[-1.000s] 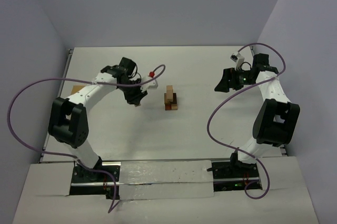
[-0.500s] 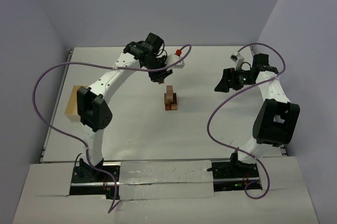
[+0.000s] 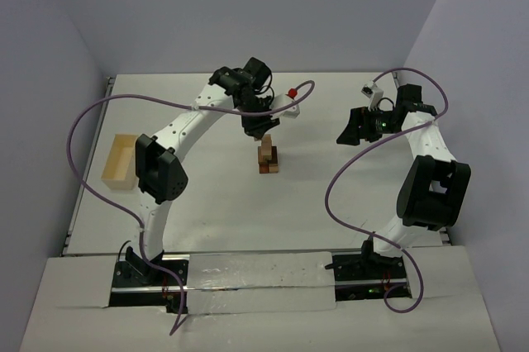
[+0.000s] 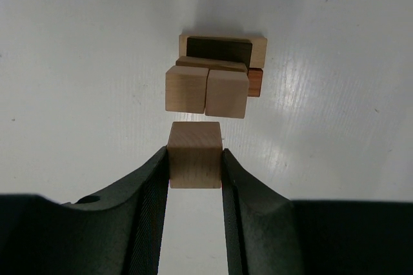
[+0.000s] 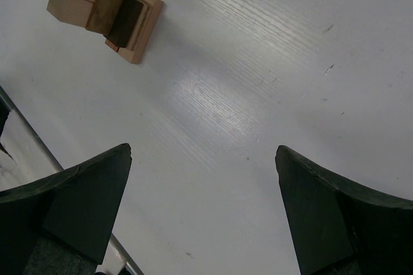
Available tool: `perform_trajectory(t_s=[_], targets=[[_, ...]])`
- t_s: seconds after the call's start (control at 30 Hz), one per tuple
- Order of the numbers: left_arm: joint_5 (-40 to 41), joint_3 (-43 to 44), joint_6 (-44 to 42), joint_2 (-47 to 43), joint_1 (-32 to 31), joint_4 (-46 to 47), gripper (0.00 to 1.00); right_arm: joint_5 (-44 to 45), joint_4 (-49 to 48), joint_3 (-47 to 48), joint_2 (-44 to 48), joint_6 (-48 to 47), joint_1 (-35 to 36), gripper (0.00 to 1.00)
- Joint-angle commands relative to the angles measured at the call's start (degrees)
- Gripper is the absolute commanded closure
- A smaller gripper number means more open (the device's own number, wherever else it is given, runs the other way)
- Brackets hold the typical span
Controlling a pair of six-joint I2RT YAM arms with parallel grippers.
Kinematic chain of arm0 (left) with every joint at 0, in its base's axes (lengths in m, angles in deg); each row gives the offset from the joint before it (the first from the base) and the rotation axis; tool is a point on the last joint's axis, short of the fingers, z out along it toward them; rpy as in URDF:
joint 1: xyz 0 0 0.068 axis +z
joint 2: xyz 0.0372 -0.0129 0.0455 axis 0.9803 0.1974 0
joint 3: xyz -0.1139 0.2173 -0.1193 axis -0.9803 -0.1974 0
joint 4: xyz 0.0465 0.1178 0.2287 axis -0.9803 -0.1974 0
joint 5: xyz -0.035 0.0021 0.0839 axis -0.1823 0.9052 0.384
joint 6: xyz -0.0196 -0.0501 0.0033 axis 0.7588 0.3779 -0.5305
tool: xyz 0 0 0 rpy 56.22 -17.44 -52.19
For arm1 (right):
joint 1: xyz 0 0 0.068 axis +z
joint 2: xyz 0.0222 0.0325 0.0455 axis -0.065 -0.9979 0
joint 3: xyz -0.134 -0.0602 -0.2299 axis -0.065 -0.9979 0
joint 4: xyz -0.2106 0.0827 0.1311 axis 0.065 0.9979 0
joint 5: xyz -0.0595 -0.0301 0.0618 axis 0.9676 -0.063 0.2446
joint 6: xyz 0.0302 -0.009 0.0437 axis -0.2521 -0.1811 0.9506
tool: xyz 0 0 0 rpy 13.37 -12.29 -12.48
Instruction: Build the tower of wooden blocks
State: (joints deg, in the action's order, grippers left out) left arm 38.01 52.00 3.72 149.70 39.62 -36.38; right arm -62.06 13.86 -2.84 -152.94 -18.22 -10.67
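Danger lies in the release: the left gripper (image 4: 195, 153) clamps a tan block (image 4: 193, 166) close by the tower (image 4: 222, 47) at mid table (image 4: 335, 159). A skewed landing may topple its top tan bricks (image 4: 206, 91) (smooth, square-ended wood). The right gripper (image 5: 203, 159) hangs wide open, well apart.

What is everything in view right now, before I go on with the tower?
tower: one; tan, dark brown and reddish-brown bricks, two tan on top; table centre
wood block: one; tan; held in the air near the tower
wooden box: one; pale; table's left edge
table: one; white
left gripper: black; shut on the wood block
right gripper: black; open, off to the tower's right
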Motion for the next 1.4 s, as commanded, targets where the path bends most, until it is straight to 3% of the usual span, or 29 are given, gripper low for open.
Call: perform_trajectory(t_s=[0.0, 0.4, 1.37], targets=[[-1.7, 2.9, -1.8, 0.5, -0.9, -2.7, 0.67, -1.4, 0.4, 1.2, -0.3, -0.8, 0.2, 0.00], [-2.2, 8.0, -3.5, 3.8, -2.1, -4.6, 0.65, -1.8, 0.5, 1.1, -0.4, -0.9, 0.2, 0.00], [-0.5, 7.7, -4.2, 6.2, -2.8, -3.3, 0.59, -2.0, 0.8, 1.8, -1.1, -0.9, 0.2, 0.00]])
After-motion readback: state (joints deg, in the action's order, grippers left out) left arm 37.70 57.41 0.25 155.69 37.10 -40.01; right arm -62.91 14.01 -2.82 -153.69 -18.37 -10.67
